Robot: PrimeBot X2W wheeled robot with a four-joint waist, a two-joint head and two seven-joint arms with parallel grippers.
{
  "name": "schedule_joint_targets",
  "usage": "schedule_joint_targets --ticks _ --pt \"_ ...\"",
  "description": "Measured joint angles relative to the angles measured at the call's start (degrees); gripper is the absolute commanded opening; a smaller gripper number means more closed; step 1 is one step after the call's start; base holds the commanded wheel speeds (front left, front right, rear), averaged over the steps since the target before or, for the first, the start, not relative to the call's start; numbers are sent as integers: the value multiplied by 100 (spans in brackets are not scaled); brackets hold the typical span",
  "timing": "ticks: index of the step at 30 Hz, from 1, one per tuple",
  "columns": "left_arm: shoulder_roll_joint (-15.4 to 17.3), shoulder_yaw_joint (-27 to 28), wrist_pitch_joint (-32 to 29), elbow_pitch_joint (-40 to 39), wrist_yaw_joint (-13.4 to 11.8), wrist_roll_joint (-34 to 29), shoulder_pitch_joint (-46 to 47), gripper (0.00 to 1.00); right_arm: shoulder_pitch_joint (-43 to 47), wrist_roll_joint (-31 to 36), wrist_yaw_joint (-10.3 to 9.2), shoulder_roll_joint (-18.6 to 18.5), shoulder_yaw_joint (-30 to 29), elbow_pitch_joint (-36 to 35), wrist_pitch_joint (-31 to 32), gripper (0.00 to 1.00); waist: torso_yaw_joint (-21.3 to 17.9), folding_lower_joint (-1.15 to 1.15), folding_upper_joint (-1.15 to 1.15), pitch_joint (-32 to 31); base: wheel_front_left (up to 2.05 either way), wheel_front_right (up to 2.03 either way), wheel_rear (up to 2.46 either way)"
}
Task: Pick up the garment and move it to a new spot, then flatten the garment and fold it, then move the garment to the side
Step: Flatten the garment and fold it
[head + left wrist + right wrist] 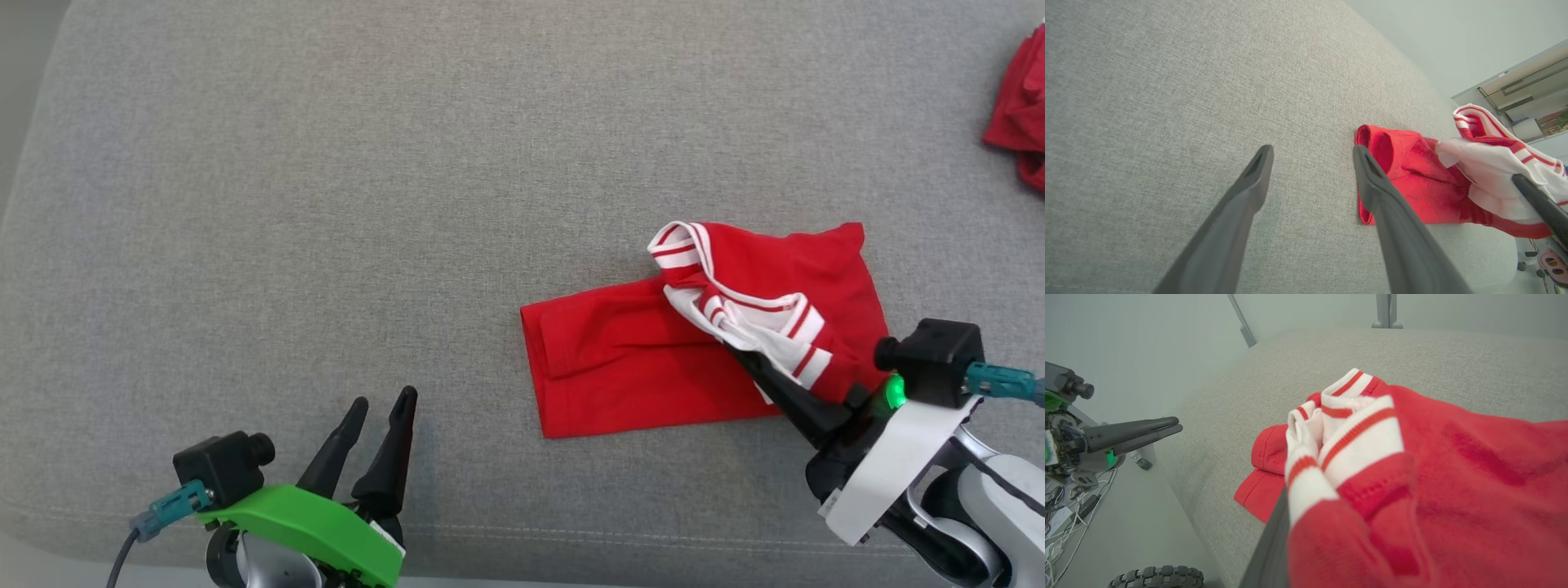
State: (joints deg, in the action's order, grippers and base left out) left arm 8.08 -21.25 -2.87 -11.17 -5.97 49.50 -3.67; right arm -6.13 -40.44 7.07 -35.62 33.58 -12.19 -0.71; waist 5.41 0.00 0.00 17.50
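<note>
On the grey cushion (326,204), right of centre in the head view, the red garment (620,367) lies as a compact, roughly rectangular stack. Its left edge shows doubled layers. The body of the cloth rests flat on the surface.

The right gripper (737,353) approaches from the lower right. Its fingers are pressed together, pinching the white-and-red striped trim (735,314). The trim bunches and rises slightly above the red layers at the grip point. The right wrist view shows the striped fabric gathered directly over the fingers. A grip on the trim gives control of the loose top layer, while the weight of the stack keeps the lower layers in place.

The left gripper (384,398) hovers at the lower left with its fingers spread and nothing between them. It is well apart from the garment. This position probably keeps it clear of the working arm and ready to pin or take the left edge.

Judged from the layout, folding is well advanced. The bunched trim has yet to be laid flat.

A second red cloth (1020,106) lies at the far right edge, well apart.
</note>
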Motion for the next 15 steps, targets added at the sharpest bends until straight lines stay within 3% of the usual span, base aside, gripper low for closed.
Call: schedule_joint_targets --ticks 15 --pt "-181 -169 85 277 193 8 312 100 -287 573 -1 269 780 208 647 0 666 0 0 -63 0 0 0"
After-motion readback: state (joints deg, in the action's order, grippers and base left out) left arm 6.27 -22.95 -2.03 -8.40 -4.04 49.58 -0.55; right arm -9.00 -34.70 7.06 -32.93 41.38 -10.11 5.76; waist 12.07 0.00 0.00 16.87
